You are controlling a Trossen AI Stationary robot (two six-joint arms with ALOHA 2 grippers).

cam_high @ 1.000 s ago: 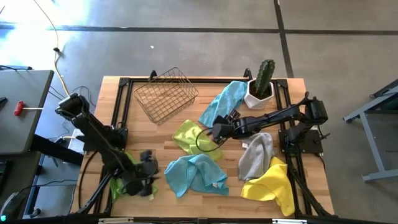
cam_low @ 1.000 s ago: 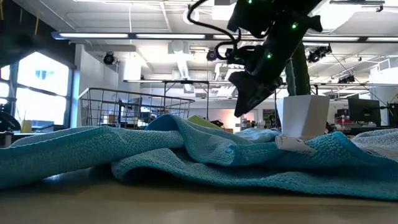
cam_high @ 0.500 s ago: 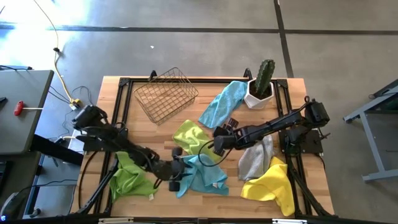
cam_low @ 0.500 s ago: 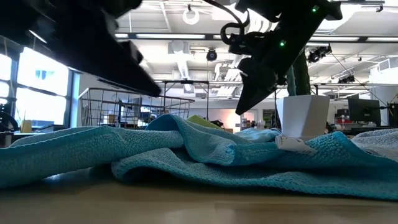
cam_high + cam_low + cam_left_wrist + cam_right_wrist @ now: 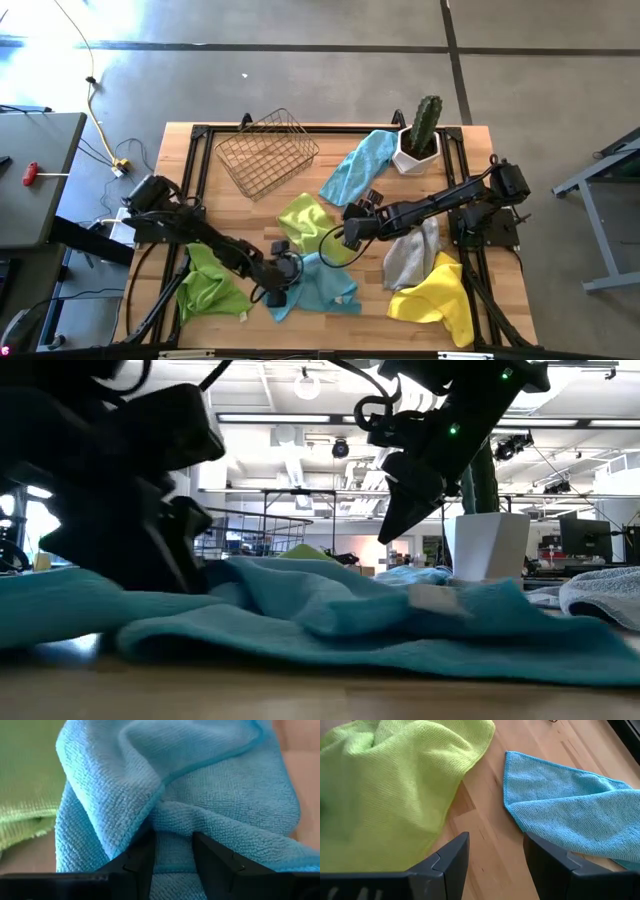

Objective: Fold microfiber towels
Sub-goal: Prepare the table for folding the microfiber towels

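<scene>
A light blue towel [image 5: 320,285] lies crumpled near the table's front edge. My left gripper [image 5: 283,283] is down on its left part, open, with a ridge of the cloth [image 5: 172,840] between the fingers. My right gripper [image 5: 348,232] hangs open over bare wood beside the lime green towel [image 5: 303,218], touching nothing; the right wrist view shows that towel [image 5: 385,785] to one side and a blue towel [image 5: 565,805] to the other. A second green towel [image 5: 208,290], a grey one [image 5: 412,252], a yellow one [image 5: 435,297] and a far blue one [image 5: 358,165] lie flat on the table. My left gripper comes slanting down from the table's left onto the blue towel's left part. Its two fingertips [image 5: 142,857] sink into the folds, with a raised fold of cloth [image 5: 175,832] standing between them. The jaws are not closed on it. The towel lies on the table.
A wire basket [image 5: 265,152] lies at the far left and a potted cactus [image 5: 420,135] at the far right. A black frame [image 5: 195,170] runs along the table's edges. Bare wood [image 5: 250,215] lies between the basket and the towels.
My left gripper has swung from over the green towel at the near left toward the table's right and down onto the blue towel. The towel's left part has bunched toward the right. My right gripper has shifted slightly toward the near edge.
</scene>
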